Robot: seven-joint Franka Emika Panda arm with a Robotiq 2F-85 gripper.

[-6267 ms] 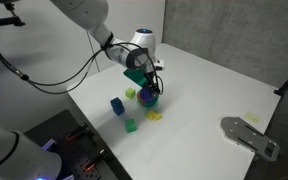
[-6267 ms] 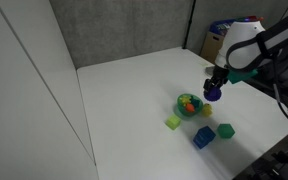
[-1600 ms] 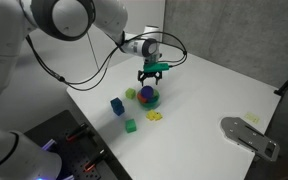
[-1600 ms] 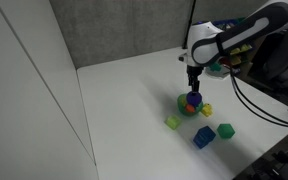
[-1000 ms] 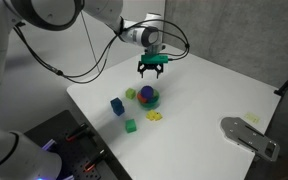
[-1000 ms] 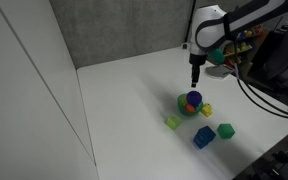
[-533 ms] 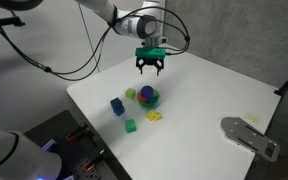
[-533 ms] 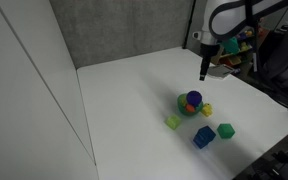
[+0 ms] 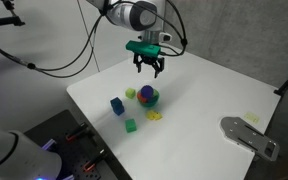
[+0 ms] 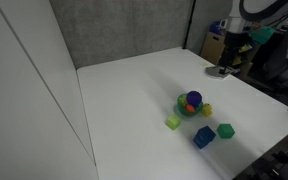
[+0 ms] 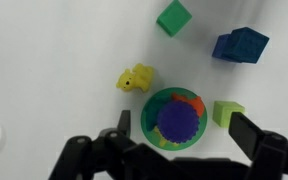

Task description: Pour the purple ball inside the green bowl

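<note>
The purple ball (image 11: 180,120) rests inside the green bowl (image 11: 149,108) on top of some orange and green pieces. In the wrist view the bowl lies straight below my gripper (image 11: 182,130), whose two black fingers stand wide apart on either side of it, with nothing held. In both exterior views the ball (image 9: 149,92) (image 10: 193,98) sits in the bowl (image 9: 149,100) (image 10: 187,108) on the white table. My open gripper (image 9: 149,69) (image 10: 231,58) hangs well above it, clear of the bowl.
Around the bowl lie a blue cube (image 9: 117,105) (image 11: 240,45), a green cube (image 9: 130,125) (image 11: 174,17), a yellow-green cube (image 9: 131,94) (image 11: 226,112) and a small yellow piece (image 9: 154,116) (image 11: 136,78). A grey metal plate (image 9: 249,135) sits by a table corner.
My gripper has risen away from the bowl, after opening to let go of the ball. The ball has moved from my gripper into the bowl; the bowl has not moved.
</note>
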